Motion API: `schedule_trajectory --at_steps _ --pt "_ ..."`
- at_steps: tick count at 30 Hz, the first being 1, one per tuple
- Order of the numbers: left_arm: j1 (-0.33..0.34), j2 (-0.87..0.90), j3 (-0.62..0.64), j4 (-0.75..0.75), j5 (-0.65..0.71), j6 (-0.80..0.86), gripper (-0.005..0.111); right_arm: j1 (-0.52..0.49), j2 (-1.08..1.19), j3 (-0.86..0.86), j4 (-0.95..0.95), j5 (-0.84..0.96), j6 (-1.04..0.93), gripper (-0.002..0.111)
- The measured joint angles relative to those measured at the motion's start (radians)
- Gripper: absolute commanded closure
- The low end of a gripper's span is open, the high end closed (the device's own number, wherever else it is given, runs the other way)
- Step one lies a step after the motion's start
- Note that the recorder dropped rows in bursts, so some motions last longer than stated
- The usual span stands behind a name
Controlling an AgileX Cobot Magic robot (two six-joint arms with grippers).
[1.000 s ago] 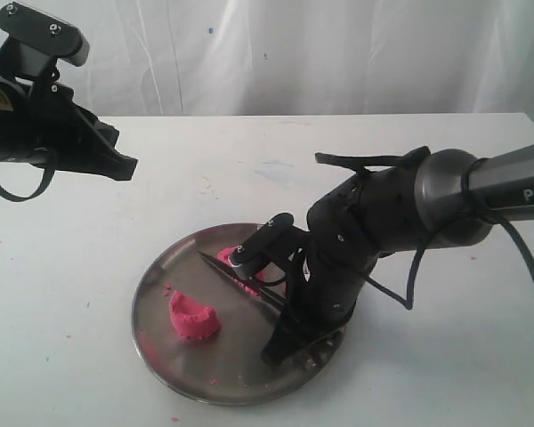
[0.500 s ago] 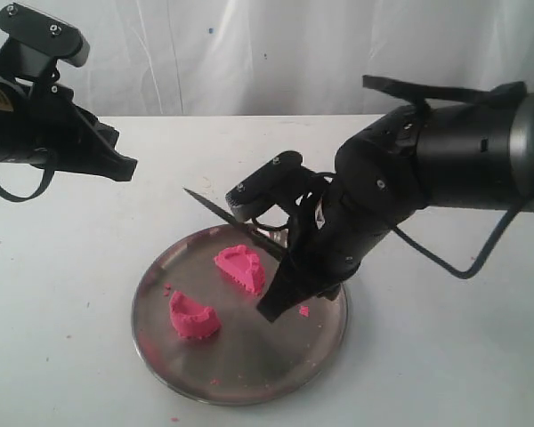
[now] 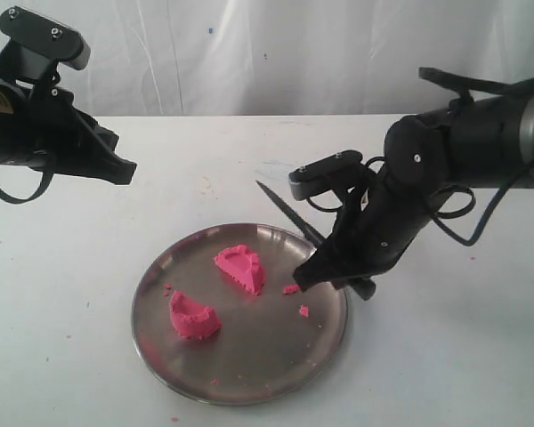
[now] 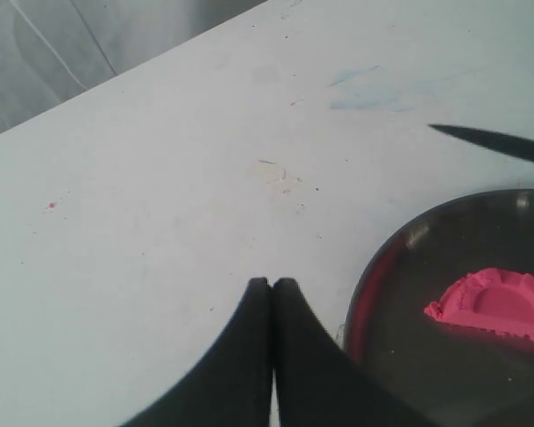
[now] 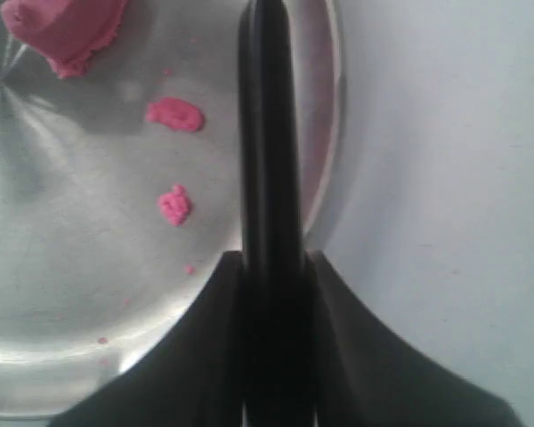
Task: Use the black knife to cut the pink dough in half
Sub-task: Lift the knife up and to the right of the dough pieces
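Observation:
The pink dough lies as two half-moon chunks on the steel plate (image 3: 258, 356): one near the middle (image 3: 241, 267), one nearer the front left (image 3: 193, 316). My right gripper (image 3: 316, 267) hangs over the plate's right rim, shut on the black knife (image 3: 289, 213), whose blade points up and to the left, clear of the dough. In the right wrist view the knife (image 5: 269, 133) runs out between the gripper (image 5: 273, 260) fingers, with one chunk (image 5: 62, 27) at the corner. My left gripper (image 3: 125, 167) hovers shut and empty at the far left; in its wrist view it (image 4: 272, 283) sits beside the plate (image 4: 383, 294) and a chunk (image 4: 496, 304).
Small pink crumbs (image 3: 290, 288) (image 3: 303, 310) lie on the plate's right side, and tiny specks dot the white table (image 3: 89, 294). A white curtain (image 3: 294, 53) closes off the back. A faint blue smear (image 4: 374, 89) marks the tabletop behind the plate.
The right gripper has lifted the knife off the plate and carried it to the right, uncovering the middle dough chunk. The left arm has not moved.

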Motion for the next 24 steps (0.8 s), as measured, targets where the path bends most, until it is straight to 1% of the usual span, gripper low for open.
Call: schedule_trajectory --at_steps 2,7,15,18,20,21,24 --pt "0.0 0.0 0.0 0.0 0.002 0.0 0.107 -0.002 0.028 0.001 0.057 -0.004 -0.036 0.108" --pt "0.0 0.0 0.0 0.0 0.002 0.0 0.107 -0.004 0.101 0.001 0.091 -0.025 -0.059 0.108" --pt "0.0 0.0 0.0 0.0 0.002 -0.002 0.107 -0.004 0.114 0.001 0.148 -0.045 -0.084 0.108" --pt "0.0 0.0 0.0 0.0 0.002 -0.002 0.107 -0.004 0.114 0.001 0.191 -0.045 -0.126 0.103" --pt "0.0 0.0 0.0 0.0 0.002 -0.002 0.107 -0.004 0.114 0.001 0.231 -0.045 -0.171 0.094" --pt "0.0 0.0 0.0 0.0 0.002 -0.002 0.107 -0.004 0.114 0.001 0.26 -0.045 -0.202 0.092" --pt "0.0 0.0 0.0 0.0 0.002 -0.002 0.107 -0.004 0.114 0.001 0.271 -0.045 -0.219 0.091"
